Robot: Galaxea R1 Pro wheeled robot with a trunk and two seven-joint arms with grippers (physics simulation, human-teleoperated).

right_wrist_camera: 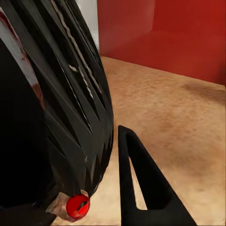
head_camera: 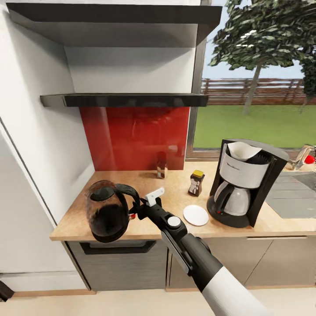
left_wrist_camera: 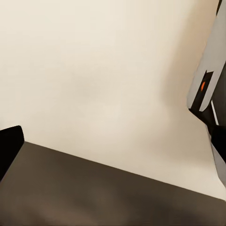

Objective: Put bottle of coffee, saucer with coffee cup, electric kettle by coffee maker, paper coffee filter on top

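Observation:
The dark rounded electric kettle (head_camera: 106, 213) hangs tilted over the kitchen countertop (head_camera: 145, 186) near its front left edge. My right gripper (head_camera: 133, 213) is shut on its ribbed black handle (right_wrist_camera: 70, 94); one finger (right_wrist_camera: 141, 188) shows beside it. The coffee maker (head_camera: 245, 188) stands at the right, with the paper coffee filter (head_camera: 242, 150) in its top. The white saucer (head_camera: 195, 215) lies bare just left of it, and the bottle of coffee (head_camera: 196, 182) stands behind the saucer. The thin black kitchen shelf (head_camera: 123, 100) is bare. The coffee cup is out of view.
A small tan shaker (head_camera: 161, 166) stands against the red backsplash (head_camera: 134, 136). A thicker black board (head_camera: 114, 22) hangs above the shelf. A grey sink (head_camera: 292, 195) lies right of the coffee maker. The left wrist view faces pale floor (left_wrist_camera: 94, 84) with a black part (left_wrist_camera: 9, 148) at its edge.

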